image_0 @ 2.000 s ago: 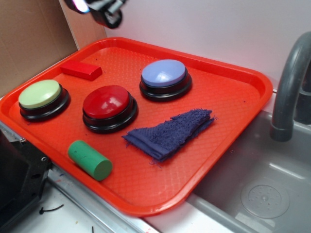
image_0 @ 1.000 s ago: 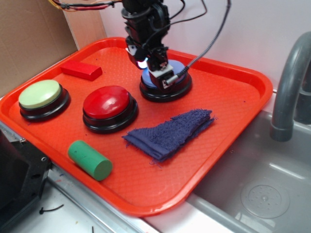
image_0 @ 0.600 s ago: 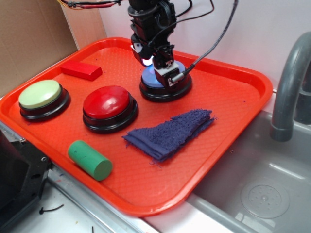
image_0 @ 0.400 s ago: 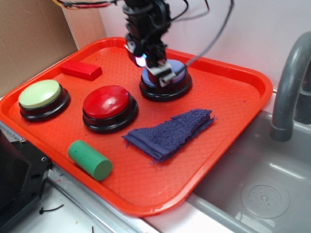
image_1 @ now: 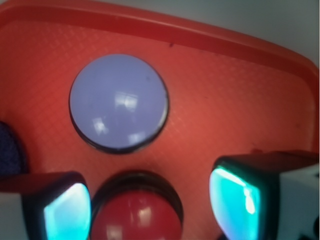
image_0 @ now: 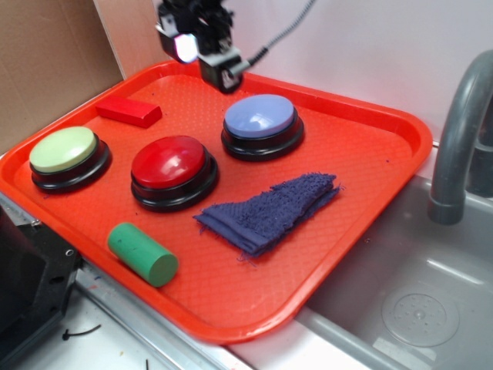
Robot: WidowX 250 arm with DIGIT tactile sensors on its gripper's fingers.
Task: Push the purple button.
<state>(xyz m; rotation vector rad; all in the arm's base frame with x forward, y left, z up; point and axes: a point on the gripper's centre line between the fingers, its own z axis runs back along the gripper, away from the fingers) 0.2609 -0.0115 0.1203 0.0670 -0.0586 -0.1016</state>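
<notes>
Exterior view: the claw hangs above the far-left part of the red tray, clear of the purple button, which sits toward the tray's back with the red button just beside it at front-left, the green button farther left, and a blue cloth in front. Wrist view: the fingers stand spread apart and empty, the purple button lying beyond them and the red button between them.

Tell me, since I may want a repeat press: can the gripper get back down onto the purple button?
Probably yes. The gripper hangs above the tray, and the purple button sits uncovered, apart from the towel.
</notes>
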